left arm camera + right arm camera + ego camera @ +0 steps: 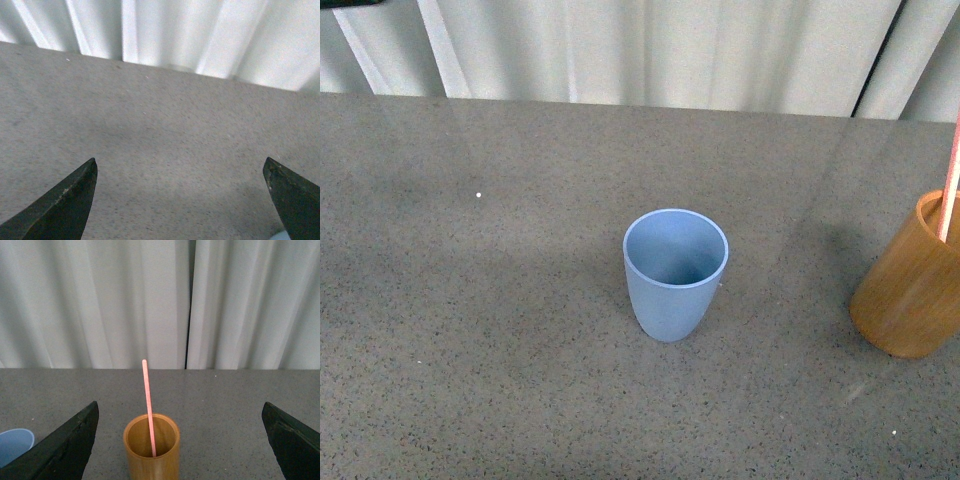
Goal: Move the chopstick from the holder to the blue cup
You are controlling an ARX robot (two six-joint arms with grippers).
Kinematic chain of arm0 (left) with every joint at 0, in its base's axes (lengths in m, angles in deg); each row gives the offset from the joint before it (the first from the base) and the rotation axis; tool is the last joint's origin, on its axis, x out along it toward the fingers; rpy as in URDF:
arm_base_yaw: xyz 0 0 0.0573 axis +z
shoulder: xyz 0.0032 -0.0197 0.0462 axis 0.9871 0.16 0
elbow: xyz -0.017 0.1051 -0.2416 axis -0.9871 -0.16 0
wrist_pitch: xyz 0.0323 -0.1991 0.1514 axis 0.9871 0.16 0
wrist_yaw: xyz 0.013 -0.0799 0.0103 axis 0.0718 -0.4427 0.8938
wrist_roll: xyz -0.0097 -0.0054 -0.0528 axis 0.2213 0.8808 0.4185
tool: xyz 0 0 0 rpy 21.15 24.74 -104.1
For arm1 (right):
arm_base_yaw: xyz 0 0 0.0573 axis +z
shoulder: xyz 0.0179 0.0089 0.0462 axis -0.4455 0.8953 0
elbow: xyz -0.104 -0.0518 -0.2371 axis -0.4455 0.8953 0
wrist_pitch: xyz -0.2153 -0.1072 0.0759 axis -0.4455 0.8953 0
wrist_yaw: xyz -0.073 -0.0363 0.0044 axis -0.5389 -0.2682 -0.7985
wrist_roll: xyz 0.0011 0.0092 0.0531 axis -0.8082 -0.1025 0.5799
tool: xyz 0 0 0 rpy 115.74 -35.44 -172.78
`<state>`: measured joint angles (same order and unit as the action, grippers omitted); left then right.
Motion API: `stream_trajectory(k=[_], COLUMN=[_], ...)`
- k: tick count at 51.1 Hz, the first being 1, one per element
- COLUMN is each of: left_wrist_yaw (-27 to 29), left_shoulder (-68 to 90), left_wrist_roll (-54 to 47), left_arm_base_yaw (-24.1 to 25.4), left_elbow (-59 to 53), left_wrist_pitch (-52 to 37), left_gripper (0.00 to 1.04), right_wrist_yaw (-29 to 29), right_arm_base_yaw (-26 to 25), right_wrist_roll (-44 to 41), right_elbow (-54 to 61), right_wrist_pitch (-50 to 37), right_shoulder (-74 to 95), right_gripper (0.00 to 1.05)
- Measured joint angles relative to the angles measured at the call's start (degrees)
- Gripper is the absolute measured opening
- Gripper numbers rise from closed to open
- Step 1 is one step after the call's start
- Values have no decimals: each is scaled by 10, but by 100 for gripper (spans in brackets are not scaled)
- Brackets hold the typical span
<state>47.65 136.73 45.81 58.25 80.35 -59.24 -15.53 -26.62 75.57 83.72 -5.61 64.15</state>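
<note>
The blue cup [675,273] stands upright and empty in the middle of the grey table [470,330]. The orange-brown holder [910,292] stands at the right edge of the front view, with one pink-red chopstick [950,185] standing in it. In the right wrist view the holder [151,447] with the chopstick [148,405] sits between the wide-open jaws of my right gripper [180,412], a bit ahead of them, and the blue cup's rim [14,444] shows at the edge. My left gripper [180,172] is open over bare table. Only a dark bit of my left gripper shows in the front view, at the top left corner.
White curtains [650,50] hang behind the table's far edge. A sliver of pale blue [282,236] shows by one left finger in the left wrist view.
</note>
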Motion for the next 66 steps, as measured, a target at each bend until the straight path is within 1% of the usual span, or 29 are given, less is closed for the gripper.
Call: stream_trajectory(k=[5, 8, 10, 13, 14, 15, 17, 22, 23, 29, 30, 32, 35, 41, 50, 52, 54, 60, 66], left_wrist_yaw=[4, -6, -43, -77, -83, -86, -97, -115, -116, -140, -143, -153, -169, -189, -214, -254, -263, -264, -266], left_shoulder=[-19, -11, -7, -12, -17, -21, -38, -86, -90, -126, -129, -142, -173, -229, -295, -317, -335, -360, -409], left_wrist_roll=[-13, -28, -58, -94, -100, -105, -115, -129, -129, -134, -134, -134, -137, -140, -140, -140, -140, -140, -140], left_arm_base_yaw=[3, 3, 11, 23, 28, 31, 43, 71, 74, 100, 102, 109, 122, 148, 170, 198, 214, 224, 224], left_elbow=[-9, -16, -53, -113, -130, -137, -162, -200, -203, -243, -246, -257, -276, -306, -330, -336, -342, -362, -362], left_wrist_pitch=[-4, -16, -115, -243, -276, -290, -332, -354, -354, -349, -348, -344, -336, -309, -268, -252, -240, -246, -198], left_gripper=[98, 96, 89, 79, 75, 73, 66, 48, 46, 27, 25, 18, 4, 4, 4, 4, 4, 4, 4], right_wrist_yaw=[1, 0, 0, 0, 0, 0, 0, 0, 0, 0, 0, 0, 0, 0, 0, 0, 0, 0, 0], right_arm_base_yaw=[0, 0, 0, 0, 0, 0, 0, 0, 0, 0, 0, 0, 0, 0, 0, 0, 0, 0, 0], right_wrist_roll=[0, 0, 0, 0, 0, 0, 0, 0, 0, 0, 0, 0, 0, 0, 0, 0, 0, 0, 0], right_elbow=[0, 0, 0, 0, 0, 0, 0, 0, 0, 0, 0, 0, 0, 0, 0, 0, 0, 0, 0], right_wrist_pitch=[0, 0, 0, 0, 0, 0, 0, 0, 0, 0, 0, 0, 0, 0, 0, 0, 0, 0, 0], right_shoulder=[0, 0, 0, 0, 0, 0, 0, 0, 0, 0, 0, 0, 0, 0, 0, 0, 0, 0, 0], right_gripper=[95, 95, 95, 95, 95, 95, 95, 95, 95, 95, 95, 95, 95, 95, 95, 95, 95, 95, 95])
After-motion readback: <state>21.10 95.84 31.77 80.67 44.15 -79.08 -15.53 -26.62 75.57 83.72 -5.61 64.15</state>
